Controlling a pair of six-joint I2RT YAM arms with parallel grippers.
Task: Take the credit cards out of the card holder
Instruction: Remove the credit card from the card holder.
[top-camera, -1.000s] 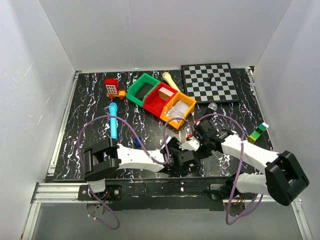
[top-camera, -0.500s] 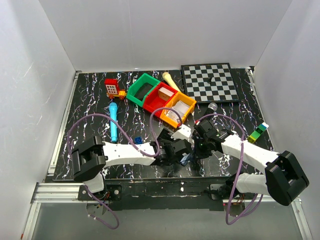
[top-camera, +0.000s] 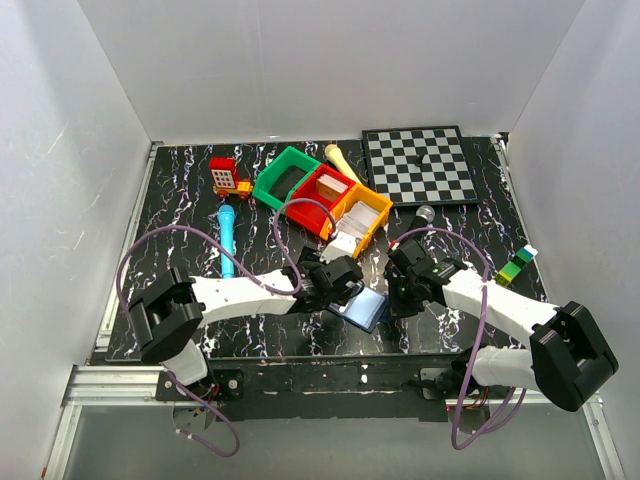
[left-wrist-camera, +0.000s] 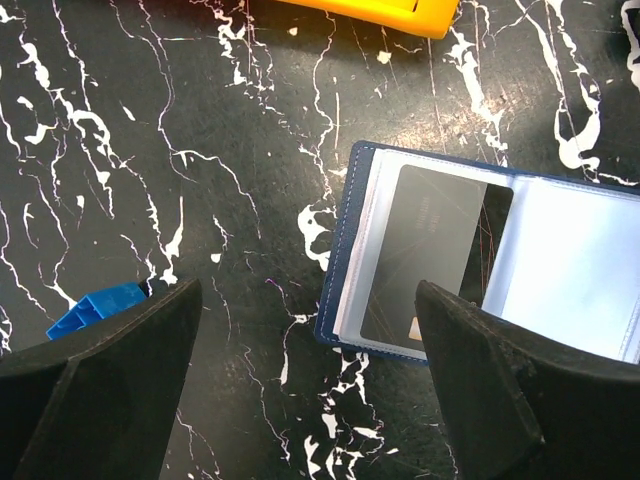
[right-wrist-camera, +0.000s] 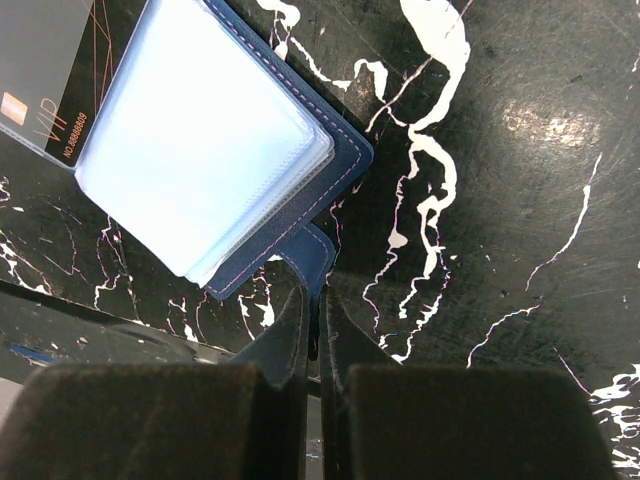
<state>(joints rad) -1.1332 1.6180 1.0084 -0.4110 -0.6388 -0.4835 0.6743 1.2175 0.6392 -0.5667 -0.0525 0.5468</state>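
Note:
The card holder (top-camera: 363, 307) lies open on the black marble table, navy outside with pale blue-grey inner sleeves. In the left wrist view the card holder (left-wrist-camera: 585, 275) has a dark credit card (left-wrist-camera: 428, 250) in its left sleeve. My left gripper (left-wrist-camera: 310, 400) is open and empty, hovering just left of the holder's left edge; it also shows in the top view (top-camera: 338, 282). My right gripper (right-wrist-camera: 318, 330) is shut on the holder's navy closure tab (right-wrist-camera: 312, 252) at the right edge; in the top view this gripper (top-camera: 397, 296) is right beside the holder.
A small blue cube (left-wrist-camera: 95, 310) lies left of the left gripper. Green (top-camera: 285, 177), red (top-camera: 320, 195) and orange (top-camera: 357, 218) bins stand behind. A chessboard (top-camera: 420, 163) is at the back right, a blue toy microphone (top-camera: 228, 240) at the left, stacked blocks (top-camera: 516, 266) at the right.
My left arm has swung back and left, away from the near edge, uncovering the card holder, which now lies open. The right gripper has stayed in place on the tab.

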